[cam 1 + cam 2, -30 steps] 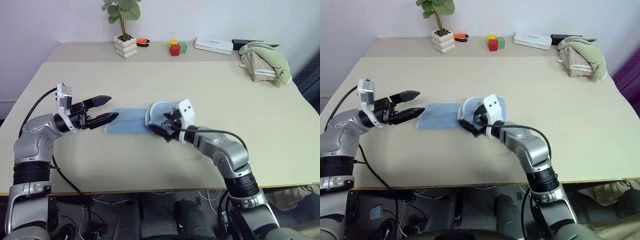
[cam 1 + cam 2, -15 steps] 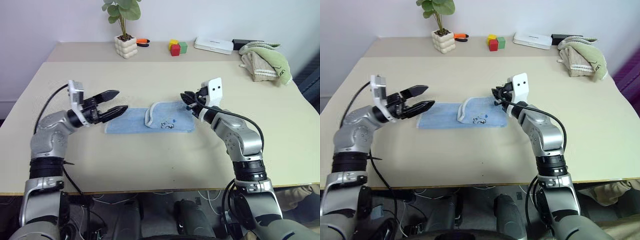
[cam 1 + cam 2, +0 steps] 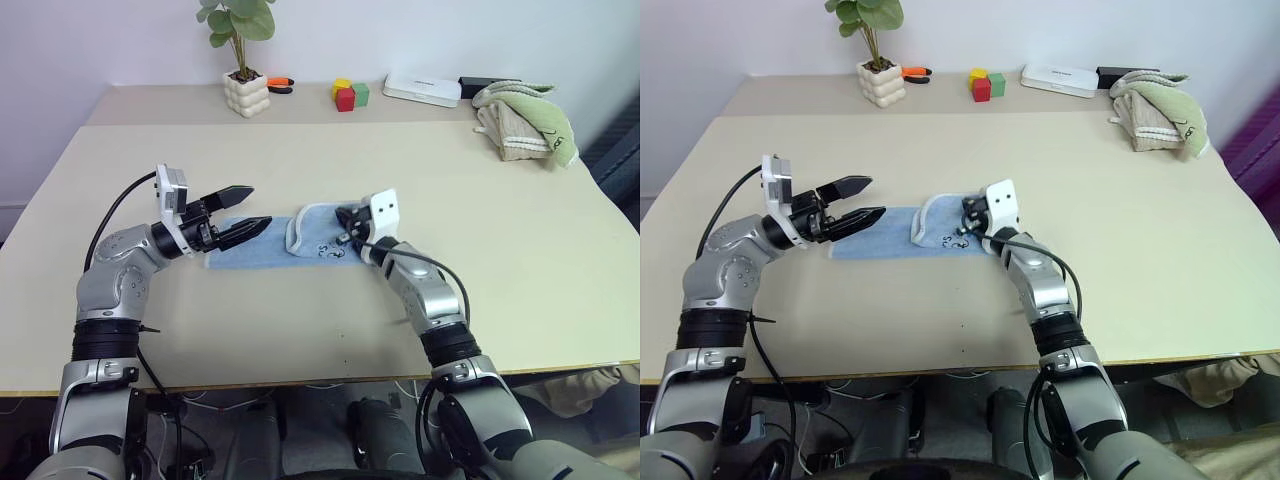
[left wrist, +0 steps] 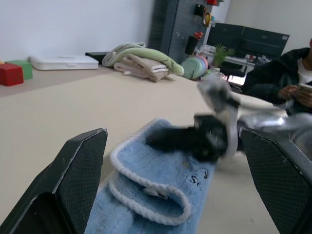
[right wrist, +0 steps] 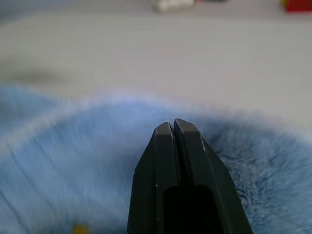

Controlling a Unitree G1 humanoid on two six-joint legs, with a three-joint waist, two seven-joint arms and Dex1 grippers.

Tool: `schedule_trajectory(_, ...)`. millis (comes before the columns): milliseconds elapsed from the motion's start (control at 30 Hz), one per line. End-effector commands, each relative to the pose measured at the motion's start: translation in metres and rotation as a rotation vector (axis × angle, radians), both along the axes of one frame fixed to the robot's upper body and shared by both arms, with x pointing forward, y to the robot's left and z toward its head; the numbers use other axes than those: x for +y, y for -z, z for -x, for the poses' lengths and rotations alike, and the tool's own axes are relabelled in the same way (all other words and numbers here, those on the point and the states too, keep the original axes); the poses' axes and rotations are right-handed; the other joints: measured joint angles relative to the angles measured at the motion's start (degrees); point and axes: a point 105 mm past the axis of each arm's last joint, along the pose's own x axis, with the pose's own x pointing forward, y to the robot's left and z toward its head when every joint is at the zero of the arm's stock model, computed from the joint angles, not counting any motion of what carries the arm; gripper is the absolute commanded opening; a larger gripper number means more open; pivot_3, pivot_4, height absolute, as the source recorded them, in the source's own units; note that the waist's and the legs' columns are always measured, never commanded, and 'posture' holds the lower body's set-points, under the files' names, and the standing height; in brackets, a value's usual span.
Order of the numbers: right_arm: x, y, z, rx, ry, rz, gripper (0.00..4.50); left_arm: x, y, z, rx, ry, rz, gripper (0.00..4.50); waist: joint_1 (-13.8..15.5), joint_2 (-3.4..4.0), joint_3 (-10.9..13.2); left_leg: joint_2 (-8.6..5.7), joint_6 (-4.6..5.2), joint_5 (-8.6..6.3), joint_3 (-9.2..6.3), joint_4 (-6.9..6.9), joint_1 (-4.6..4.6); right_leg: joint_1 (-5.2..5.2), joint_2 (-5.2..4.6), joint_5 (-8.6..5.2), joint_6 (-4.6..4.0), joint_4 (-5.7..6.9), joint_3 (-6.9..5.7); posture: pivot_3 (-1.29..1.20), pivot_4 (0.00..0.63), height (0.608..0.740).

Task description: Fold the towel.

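Towel lies between both jaws (right pair pressed together).

Bare table is lying open all around the towel; the left gripper and right gripper are crowding its two ends; plant pot, blocks and green towel are sitting well apart at the far edge.
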Motion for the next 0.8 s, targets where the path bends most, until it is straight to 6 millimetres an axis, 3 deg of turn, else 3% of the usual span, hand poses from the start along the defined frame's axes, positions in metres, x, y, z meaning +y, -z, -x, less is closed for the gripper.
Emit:
schedule_trajectory(33,-0.005,0.016,0.002,-0.007,0.008,0.051,0.04,0.003,-0.012,0.005,-0.044,0.000,0.000,4.50,-0.1,-0.02,0.0,0.00,0.00,0.00,0.00,0.00,0.00,0.00,0.00,0.00,0.00,0.01,0.00,0.00,0.150,0.740)
schedule_trajectory(267,-0.001,0.012,0.001,-0.083,-0.037,0.179,0.04,0.006,-0.008,0.004,-0.001,-0.034,0.013,4.50,-0.1,-0.04,0.0,0.01,-0.01,0.00,-0.04,0.02,0.09,0.15,0.01,0.00,0.00,0.00,-0.02,0.00,0.150,0.740)
schedule_trajectory(433,0.009,-0.037,0.002,-0.218,-0.078,0.146,0.04,0.017,0.007,-0.006,0.095,-0.150,-0.014,4.50,-0.3,-0.02,0.0,0.01,-0.01,0.00,-0.04,0.01,0.07,0.12,0.01,0.00,0.00,0.00,-0.02,0.00,0.150,0.740)
schedule_trajectory(567,0.018,-0.057,0.007,-0.270,-0.115,0.148,0.04,0.024,0.012,-0.004,0.149,-0.208,-0.007,4.50,-0.6,-0.01,0.0,0.01,0.00,0.00,-0.05,-0.01,0.04,0.05,0.01,0.00,0.00,0.01,-0.02,0.00,0.150,0.740)
schedule_trajectory(800,0.033,-0.025,0.020,-0.176,-0.181,0.126,0.04,0.040,0.011,0.000,0.340,-0.303,0.045,4.50,-0.6,-0.01,0.0,0.02,-0.01,0.00,-0.06,-0.03,0.04,0.05,0.01,0.00,0.00,0.01,-0.02,0.00,0.150,0.740)
